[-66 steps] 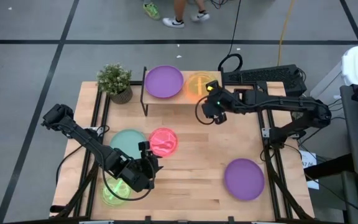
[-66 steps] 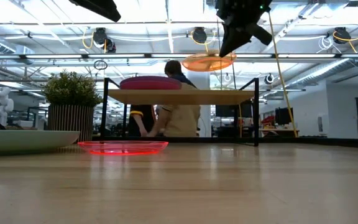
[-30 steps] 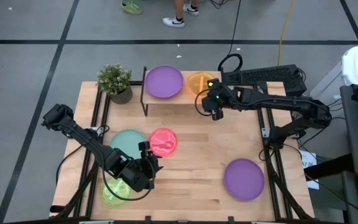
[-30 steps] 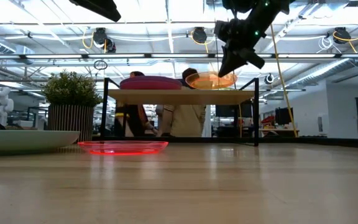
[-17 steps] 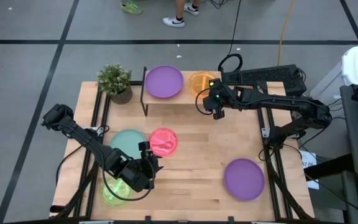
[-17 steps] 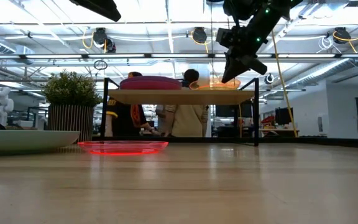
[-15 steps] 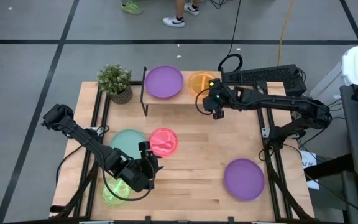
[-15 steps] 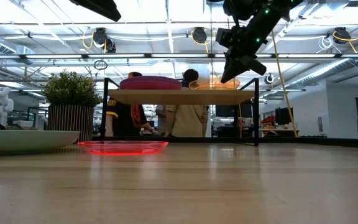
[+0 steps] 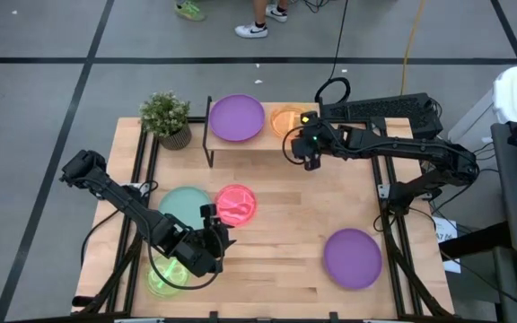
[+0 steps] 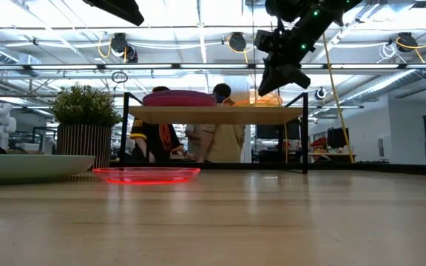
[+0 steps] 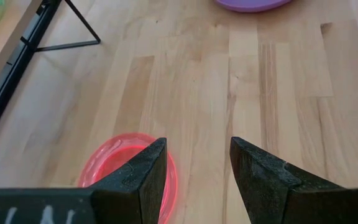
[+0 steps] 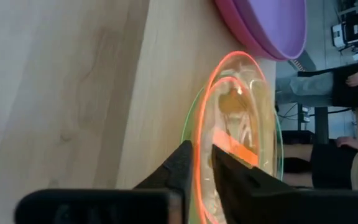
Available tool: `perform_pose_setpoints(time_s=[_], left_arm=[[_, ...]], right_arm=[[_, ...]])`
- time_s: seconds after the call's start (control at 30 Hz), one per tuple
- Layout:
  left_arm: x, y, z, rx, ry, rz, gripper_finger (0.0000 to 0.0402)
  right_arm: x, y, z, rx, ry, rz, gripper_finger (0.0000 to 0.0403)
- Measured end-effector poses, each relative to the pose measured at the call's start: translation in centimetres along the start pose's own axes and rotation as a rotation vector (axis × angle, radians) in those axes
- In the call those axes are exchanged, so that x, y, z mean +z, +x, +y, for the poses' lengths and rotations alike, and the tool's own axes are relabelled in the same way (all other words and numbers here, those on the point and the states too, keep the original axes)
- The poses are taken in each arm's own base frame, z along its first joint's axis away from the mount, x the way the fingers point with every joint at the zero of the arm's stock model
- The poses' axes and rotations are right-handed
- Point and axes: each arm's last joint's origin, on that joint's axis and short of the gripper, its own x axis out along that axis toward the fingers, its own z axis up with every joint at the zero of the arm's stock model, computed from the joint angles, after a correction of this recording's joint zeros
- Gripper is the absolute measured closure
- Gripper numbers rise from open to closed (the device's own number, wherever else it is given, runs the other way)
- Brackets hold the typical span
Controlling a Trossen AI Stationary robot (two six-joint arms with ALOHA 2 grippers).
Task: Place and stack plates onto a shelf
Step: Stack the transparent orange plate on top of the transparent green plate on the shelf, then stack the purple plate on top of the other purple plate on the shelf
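The shelf (image 9: 245,144) stands at the table's far side. A purple plate (image 9: 237,117) lies on its left half, atop a magenta one (image 12: 229,18). On its right half the orange plate (image 9: 284,118) rests on a lime-green plate (image 12: 188,126). My right gripper (image 12: 202,163) is at the orange plate's near right rim, its fingers slightly apart, one on each side of the rim. My left gripper (image 11: 197,155) hovers open over the table's near left. Below it lie a pink plate (image 9: 236,204), a teal plate (image 9: 183,206) and another lime-green plate (image 9: 164,278).
Another purple plate (image 9: 352,257) lies on the table at the near right. A potted plant (image 9: 166,117) stands left of the shelf. People stand beyond the table's far edge (image 10: 217,140). Bare wood lies between the pink plate and the purple plate.
My right gripper has sunk a little toward the shelf with the orange plate. The plate hung tilted just above the shelf's right half and now lies on the stack there. The left arm has kept still.
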Motion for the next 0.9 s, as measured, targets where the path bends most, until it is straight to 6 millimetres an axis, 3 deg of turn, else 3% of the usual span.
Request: perform_pose_setpoints(time_s=[0.13,0.4,0.63,0.9], left_arm=[[0.0,0.0,-0.1,-0.018,-0.004,0.009,0.0220],[0.0,0.0,-0.1,-0.020,-0.006,0.008,0.0220],[-0.2,-0.4,-0.5,-0.033,-0.022,0.004,0.0220],[-0.5,-1.0,-1.3,-0.056,-0.042,-0.001,0.0220]], right_arm=[[0.5,-0.4,0.2,-0.031,-0.010,0.000,0.0325],[2.0,-3.3,1.3,-0.056,0.008,-0.084,0.0284],[3.7,-6.1,3.1,-0.015,0.115,-0.202,0.0282],[5.4,-8.6,6.7,0.123,0.209,-0.271,0.0284]])
